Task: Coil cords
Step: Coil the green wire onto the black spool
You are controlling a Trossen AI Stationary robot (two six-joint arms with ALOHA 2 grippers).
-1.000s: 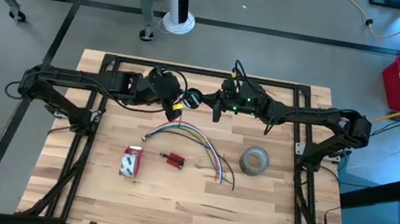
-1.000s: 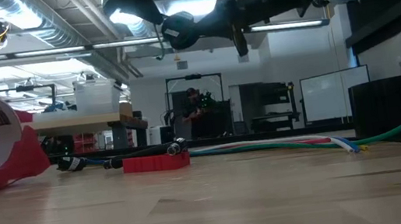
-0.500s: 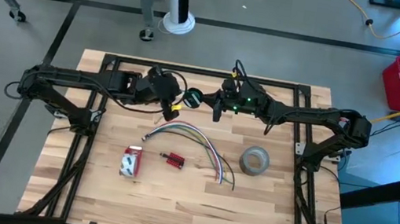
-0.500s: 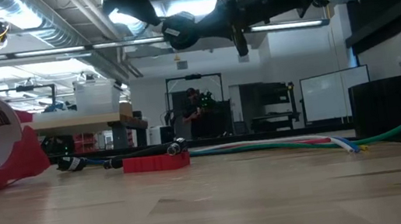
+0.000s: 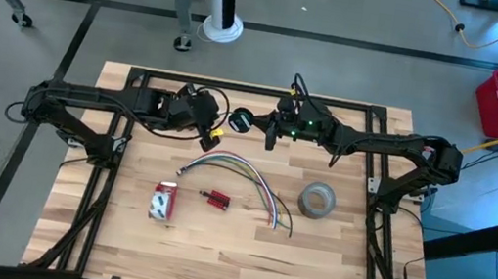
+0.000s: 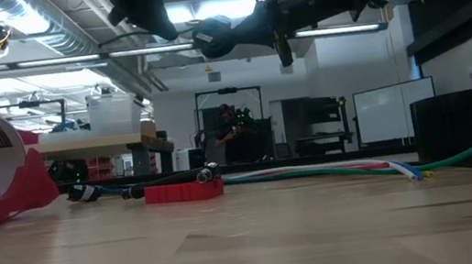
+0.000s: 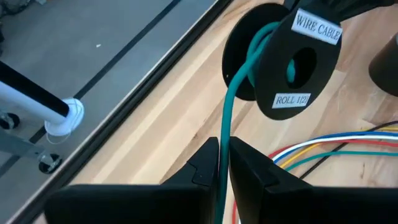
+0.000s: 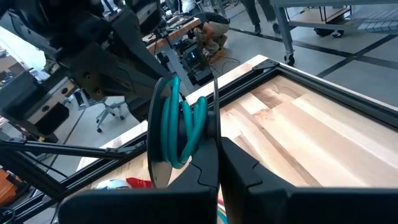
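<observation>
Cord of teal colour runs from a small black spool down between the fingers of the left pincer. These fingers stand almost together, with only a narrow gap, and the cord passes through this gap; whether they press it or only guide it, I cannot tell. The spool carries white labels and has a few turns of the cord on it. It hangs in the air above the far part of the bench, near the middle of the far edge, between the two arms. The right pincer is closed on the rim of the spool and holds it up.

In the high view the left pincer is just beside the spool, and the right pincer is on its other side.

On the bench, near the middle, lie a bunch of coloured wires, a small red part, a red tape dispenser and a grey tape roll.
</observation>
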